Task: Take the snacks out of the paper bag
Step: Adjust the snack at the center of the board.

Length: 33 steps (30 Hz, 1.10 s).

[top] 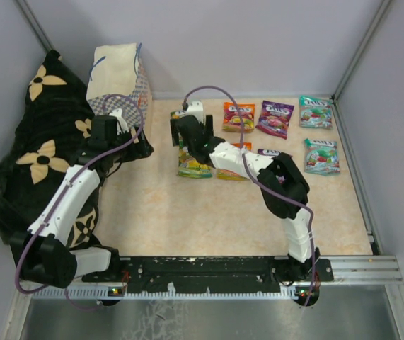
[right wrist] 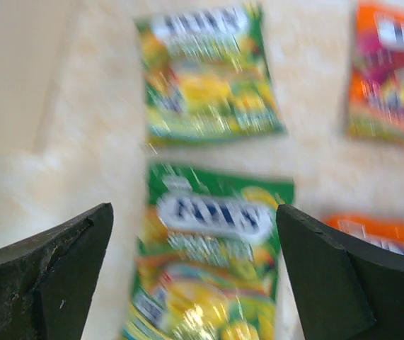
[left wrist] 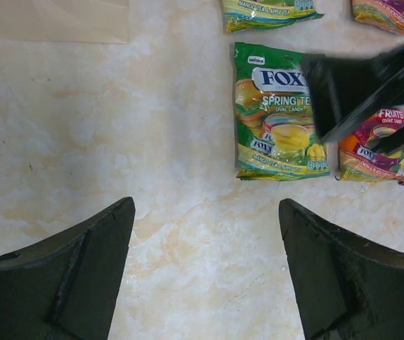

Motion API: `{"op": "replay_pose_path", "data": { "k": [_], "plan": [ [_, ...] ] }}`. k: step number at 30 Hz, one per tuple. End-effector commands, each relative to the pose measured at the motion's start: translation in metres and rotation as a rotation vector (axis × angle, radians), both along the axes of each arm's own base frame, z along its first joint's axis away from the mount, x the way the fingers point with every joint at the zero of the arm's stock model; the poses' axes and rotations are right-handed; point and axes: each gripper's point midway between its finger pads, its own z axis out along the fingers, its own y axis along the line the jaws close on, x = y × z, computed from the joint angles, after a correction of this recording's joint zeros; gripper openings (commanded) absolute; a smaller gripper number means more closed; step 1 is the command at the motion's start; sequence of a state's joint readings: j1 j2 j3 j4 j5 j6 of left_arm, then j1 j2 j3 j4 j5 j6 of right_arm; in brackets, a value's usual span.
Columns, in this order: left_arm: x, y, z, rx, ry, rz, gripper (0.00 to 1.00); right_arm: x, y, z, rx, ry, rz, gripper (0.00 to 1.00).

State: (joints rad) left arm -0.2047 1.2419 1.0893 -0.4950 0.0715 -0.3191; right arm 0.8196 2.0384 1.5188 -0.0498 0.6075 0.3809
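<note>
Snacks (top: 238, 117) are lying flat in rows on the bench (top: 187, 219). The right pincer (right wrist: 194, 209) is hovering right over a green pouch (right wrist: 209, 262), jaws spread wide and gripping nothing, with the pouch's long axis running away from the arms. Slightly nearer the front on the left, the left pincer (left wrist: 207, 202) is hanging equally wide and empty, much nearer the paper bag (top: 120, 74) in the far left corner, so I'd judge any reach into it is falling to the left arm.

I read "FOX", "SPRING TEA", "OVAL CANDY" on the green pouch (left wrist: 276, 113), and "FRUITS OVAL CANDY" on the orange pouch (left wrist: 368, 153) beside it.
</note>
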Motion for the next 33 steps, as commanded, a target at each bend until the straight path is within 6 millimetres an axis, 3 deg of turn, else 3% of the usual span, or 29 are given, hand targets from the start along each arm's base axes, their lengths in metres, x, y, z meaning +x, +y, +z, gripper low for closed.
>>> {"op": "replay_pose_path", "data": {
  "k": [1, 7, 11, 14, 17, 25, 33],
  "plan": [
    [0.0, -0.001, 0.006, -0.006, -0.015, -0.025, 0.88, 0.059, 0.025, 0.067, 0.074, -0.102, 0.166, 0.99],
    [-0.008, -0.003, 0.009, -0.018, -0.024, -0.041, 0.89, 0.122, 0.042, 0.029, 0.049, -0.048, 0.256, 0.99],
    [-0.011, -0.005, 0.009, -0.027, -0.027, -0.054, 0.89, 0.147, 0.053, -0.006, 0.058, -0.003, 0.29, 0.98],
    [-0.012, -0.007, 0.006, -0.03, -0.02, -0.066, 0.89, 0.152, 0.053, -0.036, 0.04, 0.011, 0.297, 0.97],
    [-0.014, -0.009, 0.004, -0.039, -0.017, -0.08, 0.89, 0.152, 0.045, -0.053, 0.019, 0.041, 0.291, 0.96],
    [-0.016, -0.014, -0.002, -0.057, 0.001, -0.101, 0.88, 0.154, 0.016, -0.056, -0.013, 0.097, 0.222, 0.96],
    [-0.017, -0.016, -0.006, -0.062, 0.014, -0.11, 0.88, 0.158, -0.044, -0.085, -0.069, 0.204, 0.009, 0.96]
  ]
}}
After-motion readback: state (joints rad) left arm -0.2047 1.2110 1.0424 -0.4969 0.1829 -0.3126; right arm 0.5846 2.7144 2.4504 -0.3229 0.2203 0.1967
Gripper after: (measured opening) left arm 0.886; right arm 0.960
